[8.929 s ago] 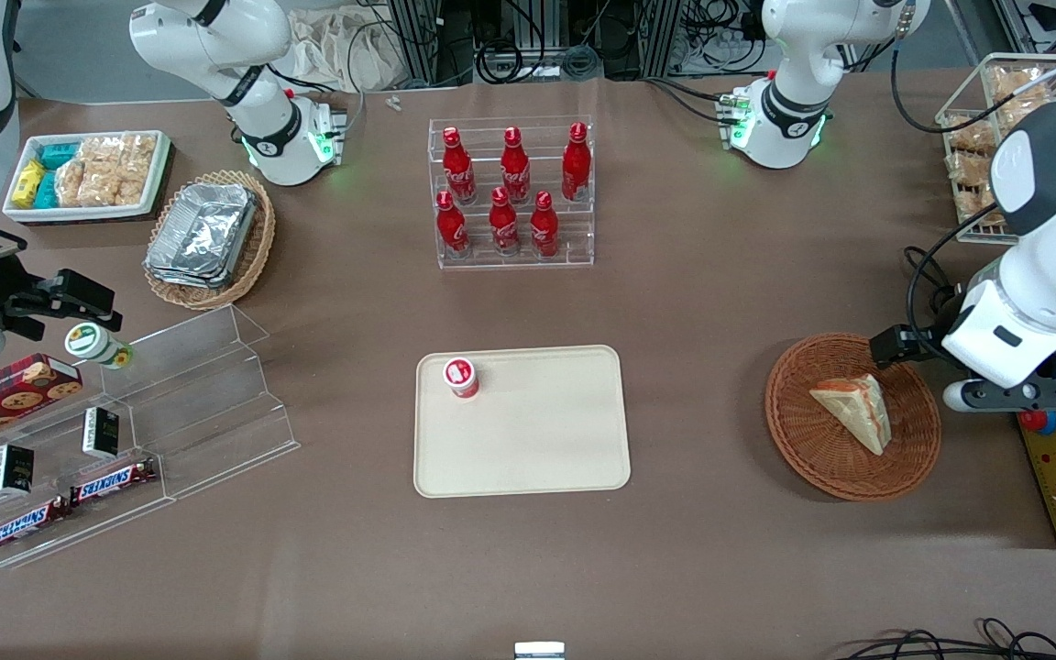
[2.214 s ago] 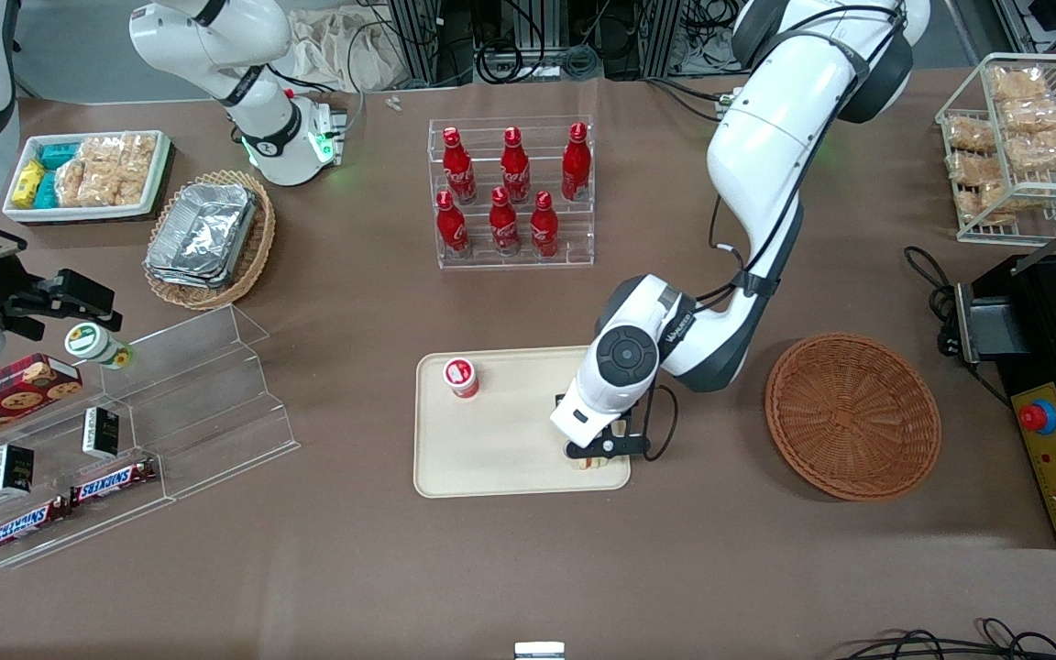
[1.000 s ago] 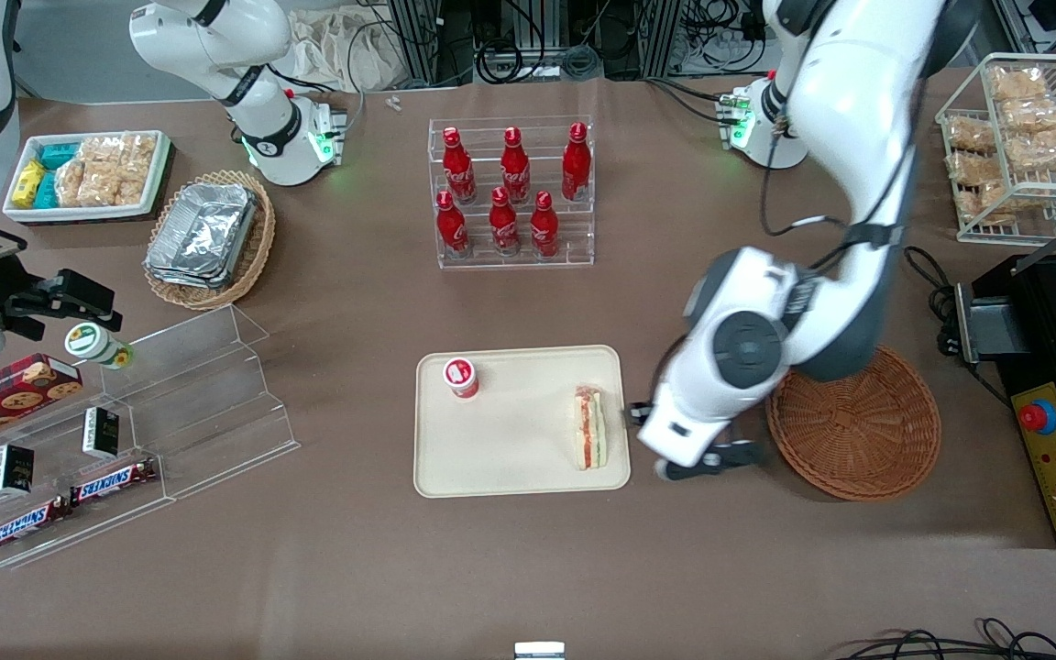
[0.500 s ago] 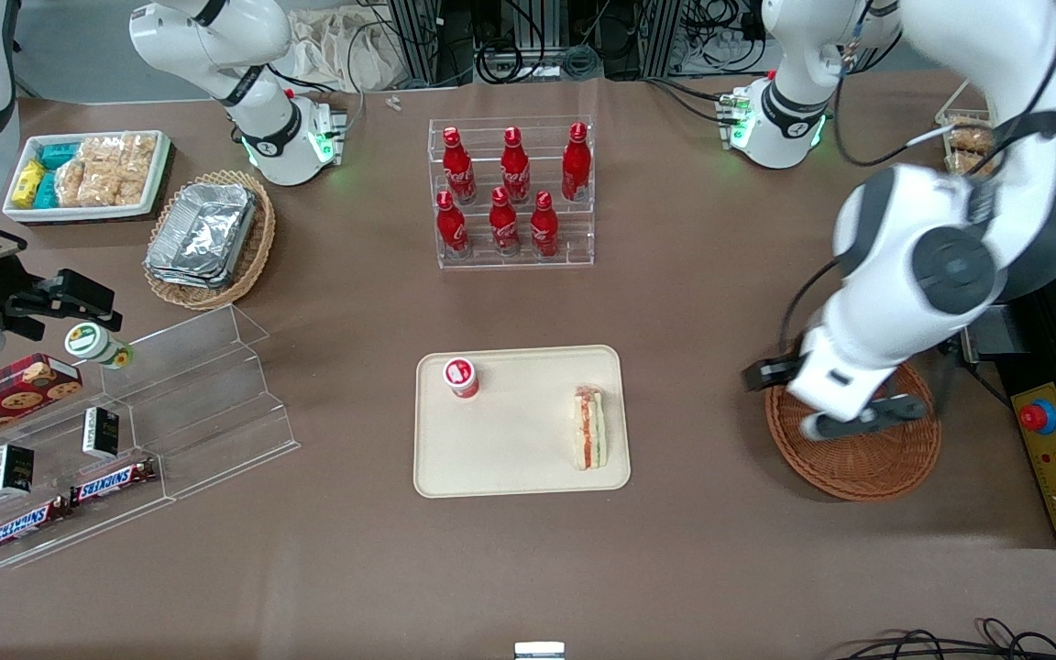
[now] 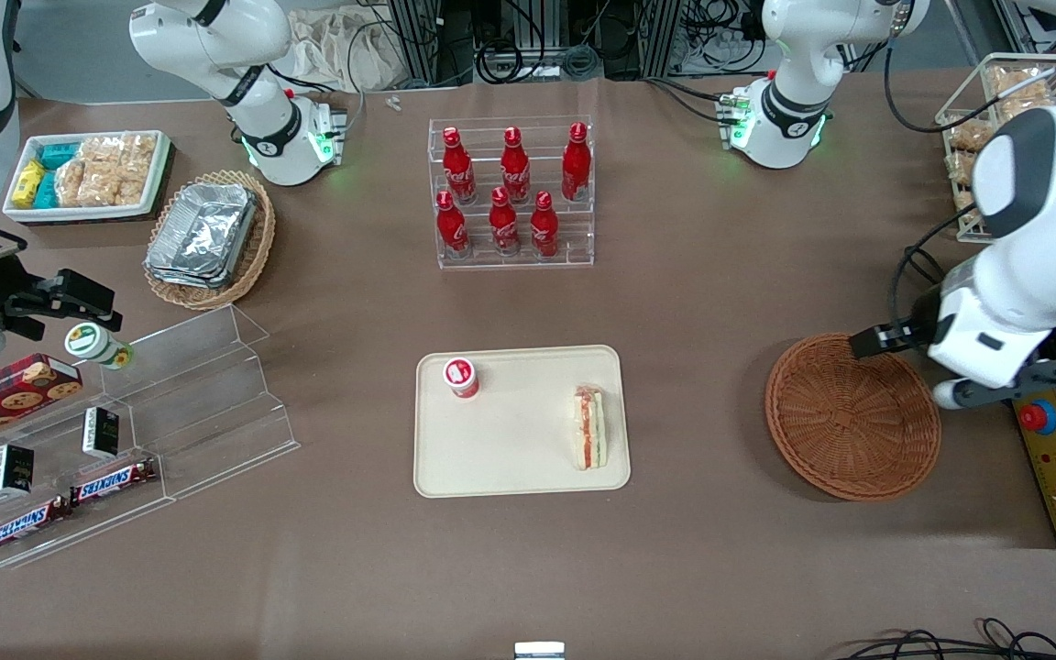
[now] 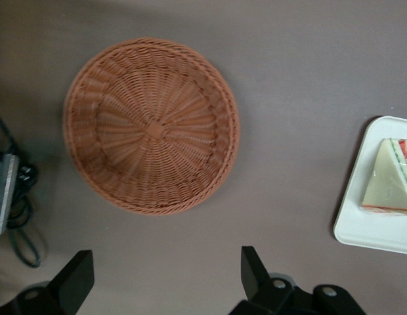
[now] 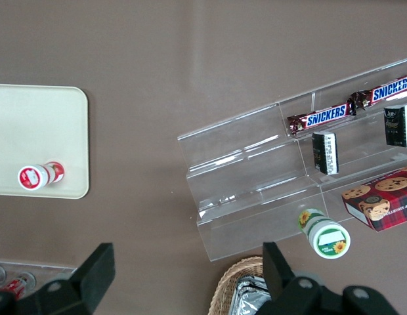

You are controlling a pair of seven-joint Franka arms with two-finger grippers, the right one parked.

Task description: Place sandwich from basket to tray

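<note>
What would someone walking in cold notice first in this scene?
Probably the sandwich lying on the cream tray in the middle of the table, at the tray's end nearest the basket, with a small red-capped bottle at the tray's other end. Next, the reddish-brown wicker basket toward the working arm's end, with nothing in it. The gripper hangs open above the table beside the basket, holding nothing.

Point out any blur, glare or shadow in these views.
Front view: even light, sandwich and tray sharp, working arm's casing slightly smeared. Left wrist view: basket soft-edged; open gripper dark above the table. Right wrist view: acrylic shelf shows glare streaks.
</note>
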